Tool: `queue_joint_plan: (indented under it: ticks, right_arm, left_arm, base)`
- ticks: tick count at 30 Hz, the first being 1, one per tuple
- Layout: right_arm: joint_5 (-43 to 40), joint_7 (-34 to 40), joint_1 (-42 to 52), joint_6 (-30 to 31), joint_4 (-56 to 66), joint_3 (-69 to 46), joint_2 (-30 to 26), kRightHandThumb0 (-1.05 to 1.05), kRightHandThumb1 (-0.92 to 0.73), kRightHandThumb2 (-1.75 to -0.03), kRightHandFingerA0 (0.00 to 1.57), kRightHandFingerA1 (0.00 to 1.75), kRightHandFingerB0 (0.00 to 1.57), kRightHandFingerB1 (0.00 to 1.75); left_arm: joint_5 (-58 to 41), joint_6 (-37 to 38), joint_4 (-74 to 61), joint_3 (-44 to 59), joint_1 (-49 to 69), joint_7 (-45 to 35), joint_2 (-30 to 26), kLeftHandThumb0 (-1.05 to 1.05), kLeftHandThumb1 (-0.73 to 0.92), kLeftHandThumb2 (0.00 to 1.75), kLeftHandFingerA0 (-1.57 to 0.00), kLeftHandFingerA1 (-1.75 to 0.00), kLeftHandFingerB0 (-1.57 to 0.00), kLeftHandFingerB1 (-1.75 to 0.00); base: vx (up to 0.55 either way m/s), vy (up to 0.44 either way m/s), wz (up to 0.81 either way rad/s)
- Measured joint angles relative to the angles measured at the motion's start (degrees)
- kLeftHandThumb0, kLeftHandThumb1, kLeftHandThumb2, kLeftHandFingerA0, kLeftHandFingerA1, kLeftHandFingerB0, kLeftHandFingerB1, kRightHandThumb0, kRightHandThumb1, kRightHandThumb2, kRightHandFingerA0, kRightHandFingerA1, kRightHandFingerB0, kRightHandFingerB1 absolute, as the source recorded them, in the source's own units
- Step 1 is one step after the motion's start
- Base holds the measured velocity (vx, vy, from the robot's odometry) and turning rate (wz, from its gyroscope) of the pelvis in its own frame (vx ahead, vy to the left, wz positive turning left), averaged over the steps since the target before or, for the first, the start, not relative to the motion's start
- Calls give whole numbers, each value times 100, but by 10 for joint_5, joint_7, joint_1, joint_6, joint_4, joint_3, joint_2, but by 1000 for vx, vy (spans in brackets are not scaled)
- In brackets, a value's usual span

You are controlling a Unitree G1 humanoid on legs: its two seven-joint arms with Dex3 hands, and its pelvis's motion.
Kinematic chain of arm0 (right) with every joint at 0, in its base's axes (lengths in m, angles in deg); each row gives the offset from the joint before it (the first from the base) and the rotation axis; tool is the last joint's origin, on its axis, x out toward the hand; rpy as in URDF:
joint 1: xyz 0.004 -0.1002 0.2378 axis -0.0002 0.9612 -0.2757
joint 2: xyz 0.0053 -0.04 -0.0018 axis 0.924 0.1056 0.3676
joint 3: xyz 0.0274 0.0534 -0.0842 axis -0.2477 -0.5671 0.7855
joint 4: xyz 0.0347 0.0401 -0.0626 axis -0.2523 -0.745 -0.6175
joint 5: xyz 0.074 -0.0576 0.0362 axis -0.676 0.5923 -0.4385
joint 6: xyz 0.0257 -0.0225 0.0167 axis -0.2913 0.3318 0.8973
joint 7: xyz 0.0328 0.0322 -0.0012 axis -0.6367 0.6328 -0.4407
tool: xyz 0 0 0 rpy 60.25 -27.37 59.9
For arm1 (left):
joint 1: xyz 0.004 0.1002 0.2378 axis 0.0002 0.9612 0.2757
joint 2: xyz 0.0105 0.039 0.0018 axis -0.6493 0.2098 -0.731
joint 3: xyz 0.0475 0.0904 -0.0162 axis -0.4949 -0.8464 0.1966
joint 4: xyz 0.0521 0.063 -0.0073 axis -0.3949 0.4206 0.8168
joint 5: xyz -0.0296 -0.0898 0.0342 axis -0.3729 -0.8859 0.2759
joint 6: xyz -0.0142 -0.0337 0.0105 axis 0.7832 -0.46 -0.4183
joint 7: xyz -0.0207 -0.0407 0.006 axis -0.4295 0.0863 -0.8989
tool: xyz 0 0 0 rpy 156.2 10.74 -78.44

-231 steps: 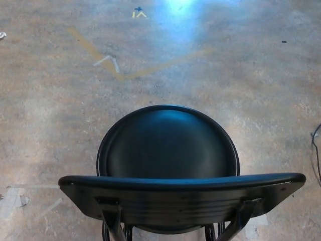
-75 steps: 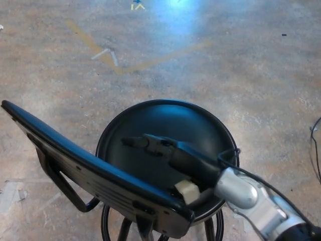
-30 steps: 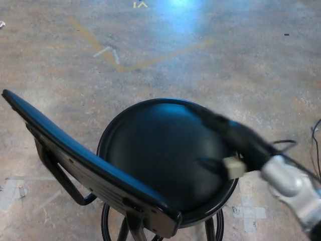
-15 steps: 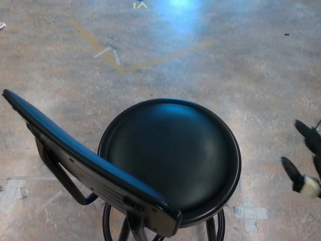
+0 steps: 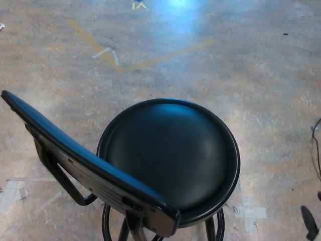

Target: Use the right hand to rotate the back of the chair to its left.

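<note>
Here we look straight down on a black swivel chair (image 5: 168,155) standing on a mottled concrete floor (image 5: 241,65). Its round seat (image 5: 170,150) fills the middle of the head view, glossy and catching a pale sheen near the top. The backrest (image 5: 85,163) sits on the picture's left side of the seat, running diagonally from the far left edge down toward the bottom centre, its padded top edge facing us and its grey plastic rear shell turned toward the lower left. A bent metal bracket (image 5: 60,178) joins the backrest to the frame under the seat, and parts of the ring-shaped base (image 5: 108,223) show below.

Of our right hand (image 5: 310,222) only a dark fingertip shows at the bottom right corner, well apart from the chair and touching nothing we can see; we cannot tell whether it is spread or curled. Our left hand does not show.

On the floor, strips of yellowish tape (image 5: 145,63) form an angle beyond the seat, a pale tape cross (image 5: 249,211) lies just beside the seat's lower right rim, and a thin black cable (image 5: 316,145) runs along the right edge.
</note>
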Motion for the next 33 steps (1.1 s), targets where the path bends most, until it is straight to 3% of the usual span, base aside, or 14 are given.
queue_joint_plan:
  ticks: [2,3,4,14,19,20,21,26,33]
  right_arm:
    - [-3,-7,16,19,-5,-1,11,-105,-85,-89,0,141,0,105]
    - [-4,-10,23,29,-6,-2,16,-105,-46,-124,7,98,0,87]
    - [-7,-14,30,38,-7,-6,20,-105,-49,-128,0,95,1,86]
    - [-44,-60,68,107,-8,-61,46,-105,-43,-125,1,99,0,91]
    - [-56,-72,71,120,-7,-74,50,-105,-49,-128,9,102,1,90]
    - [-57,-73,71,123,-6,-75,50,-105,-46,-125,9,103,0,91]
    - [-58,-74,71,124,-6,-75,50,-76,8,-96,12,88,0,81]
    - [-61,-81,73,128,-4,-76,50,-74,9,-95,13,88,0,81]
    - [-64,-85,79,129,-4,-75,50,-73,10,-94,11,86,0,80]
  left_arm:
    - [0,0,0,0,1,0,0,-48,77,63,-59,-51,-54,-45]
    - [0,0,0,0,2,0,0,-47,79,64,-61,-53,-55,-45]
    - [0,0,0,0,2,0,0,-48,77,63,-61,-52,-56,-44]
    - [1,-2,1,-1,4,0,3,-48,76,63,-62,-51,-55,-44]
    - [0,-2,1,3,8,0,3,-47,79,64,-60,-50,-55,-44]
    - [0,-2,1,3,9,0,3,-50,77,63,-60,-52,-56,-44]
    - [1,-2,1,2,9,0,3,-50,76,63,-60,-52,-56,-45]
    - [1,-2,1,-1,16,0,3,-49,81,65,-61,-51,-54,-44]
    - [-5,0,1,14,25,0,5,-49,75,63,-63,-51,-57,-44]
  base:
    - [0,0,0]
    - [0,0,0]
    - [0,0,0]
    - [0,0,0]
    - [0,0,0]
    - [0,0,0]
    - [0,0,0]
    - [0,0,0]
    - [0,0,0]
